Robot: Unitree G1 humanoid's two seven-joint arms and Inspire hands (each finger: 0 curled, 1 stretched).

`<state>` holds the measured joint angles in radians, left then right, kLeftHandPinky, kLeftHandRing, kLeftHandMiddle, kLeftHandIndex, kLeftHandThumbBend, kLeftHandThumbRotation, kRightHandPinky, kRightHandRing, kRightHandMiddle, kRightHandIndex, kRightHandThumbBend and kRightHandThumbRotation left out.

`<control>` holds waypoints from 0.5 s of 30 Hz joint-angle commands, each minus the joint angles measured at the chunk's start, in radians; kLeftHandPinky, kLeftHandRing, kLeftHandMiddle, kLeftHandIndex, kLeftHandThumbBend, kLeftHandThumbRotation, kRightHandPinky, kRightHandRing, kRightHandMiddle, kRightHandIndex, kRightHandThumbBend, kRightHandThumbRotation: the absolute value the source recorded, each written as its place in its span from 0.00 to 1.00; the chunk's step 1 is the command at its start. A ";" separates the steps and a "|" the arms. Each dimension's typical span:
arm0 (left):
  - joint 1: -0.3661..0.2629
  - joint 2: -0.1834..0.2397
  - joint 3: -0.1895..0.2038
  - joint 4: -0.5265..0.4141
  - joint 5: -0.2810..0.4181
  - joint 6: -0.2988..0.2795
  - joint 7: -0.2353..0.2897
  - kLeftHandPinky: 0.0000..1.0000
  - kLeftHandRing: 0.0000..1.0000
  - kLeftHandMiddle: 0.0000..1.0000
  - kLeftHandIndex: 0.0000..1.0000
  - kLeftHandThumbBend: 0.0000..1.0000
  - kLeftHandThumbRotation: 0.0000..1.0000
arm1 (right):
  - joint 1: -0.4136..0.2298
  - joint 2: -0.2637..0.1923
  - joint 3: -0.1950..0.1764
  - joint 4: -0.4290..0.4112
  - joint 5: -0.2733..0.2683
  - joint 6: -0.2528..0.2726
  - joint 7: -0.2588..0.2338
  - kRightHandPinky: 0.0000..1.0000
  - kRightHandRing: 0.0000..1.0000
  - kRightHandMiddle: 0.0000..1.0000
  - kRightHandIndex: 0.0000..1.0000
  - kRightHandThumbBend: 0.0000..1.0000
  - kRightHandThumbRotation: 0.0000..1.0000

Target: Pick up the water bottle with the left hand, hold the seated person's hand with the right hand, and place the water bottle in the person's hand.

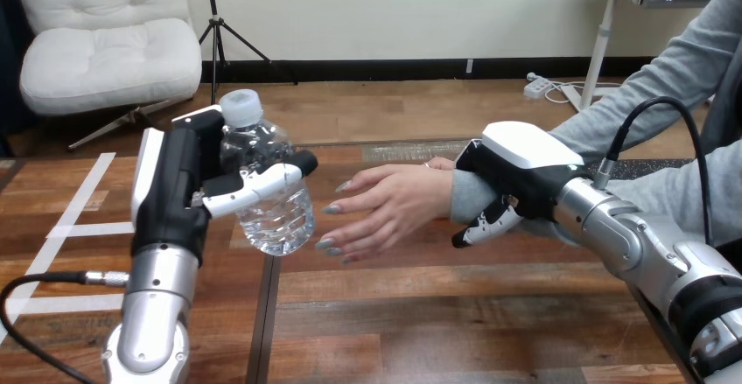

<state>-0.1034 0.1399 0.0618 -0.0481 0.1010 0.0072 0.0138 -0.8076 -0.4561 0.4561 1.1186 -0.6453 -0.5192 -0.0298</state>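
A clear plastic water bottle (267,183) with a white cap hangs above the table at the view's left, tilted slightly. My left hand (188,187) is shut on it, thumb across its front. The person's hand (385,205) reaches in from the right, palm open and fingers spread toward the bottle, a small gap between its fingertips and the bottle. My right hand (516,170) sits over the person's wrist, its fingers curled round the grey-sleeved wrist from above and below.
The wooden table (420,314) stretches in front, with white tape lines (61,226) on its left part. The person's grey-sleeved arm (647,95) runs in from the upper right.
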 commanded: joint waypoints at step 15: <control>-0.124 -0.025 -0.023 0.041 -0.021 -0.037 -0.008 0.30 0.34 0.39 0.40 0.66 0.00 | -0.122 0.023 -0.017 -0.056 0.004 -0.033 -0.026 0.15 0.20 0.26 0.27 0.71 0.00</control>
<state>-0.1349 0.1243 0.0497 -0.0195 0.0917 0.0062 0.0095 -0.8076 -0.4403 0.4567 1.1185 -0.6498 -0.5245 -0.0299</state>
